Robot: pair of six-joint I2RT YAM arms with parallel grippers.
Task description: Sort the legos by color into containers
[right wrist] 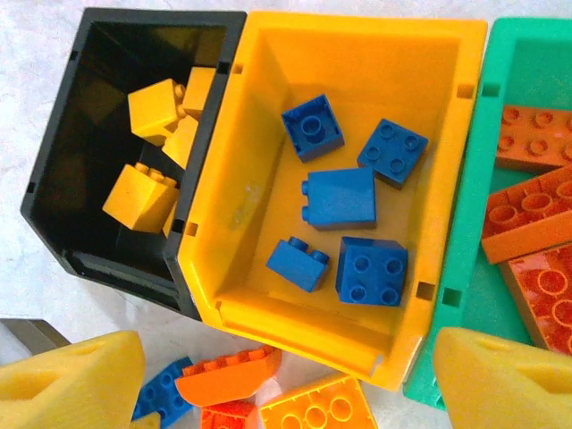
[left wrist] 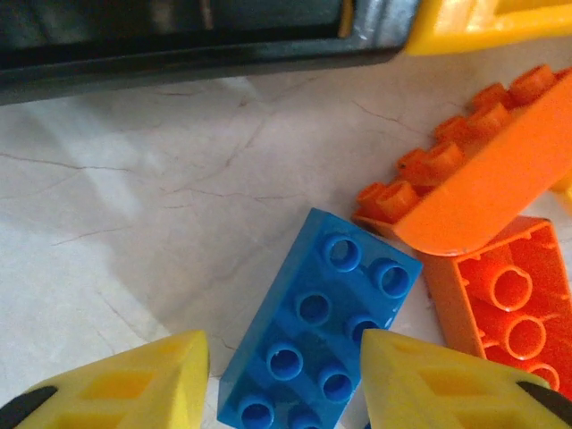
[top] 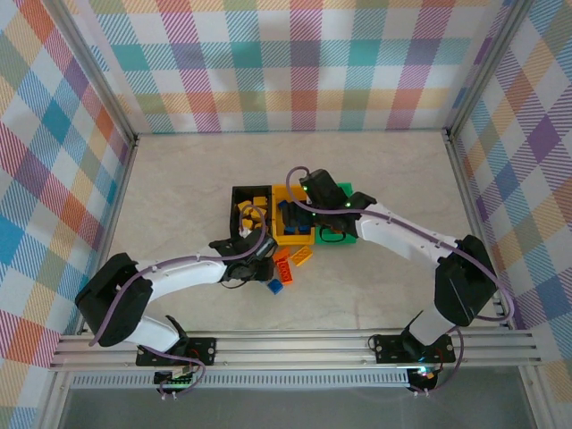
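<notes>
Yellow foam pads (right wrist: 71, 384) of the right jaws stood wide apart with nothing held between them, above the near edge of the bins. Across the pale marbled worktop (top: 179, 179), the left arm (top: 179, 273) and right arm (top: 402, 232) both reached toward the middle. Three bins sat there side by side and touching. The black bin (right wrist: 54, 161) held yellow bricks (right wrist: 138, 197), the yellow bin (right wrist: 357, 54) held five blue bricks (right wrist: 338, 198), and the green bin (right wrist: 527, 63) held orange bricks (right wrist: 532, 214). Just before the bins, a few loose orange bricks (left wrist: 474, 188) lay on the worktop. Beside them lay a loose blue brick (left wrist: 313, 349), studs up. The left jaws stood apart astride it, one pad (left wrist: 125, 384) just short of its side.
</notes>
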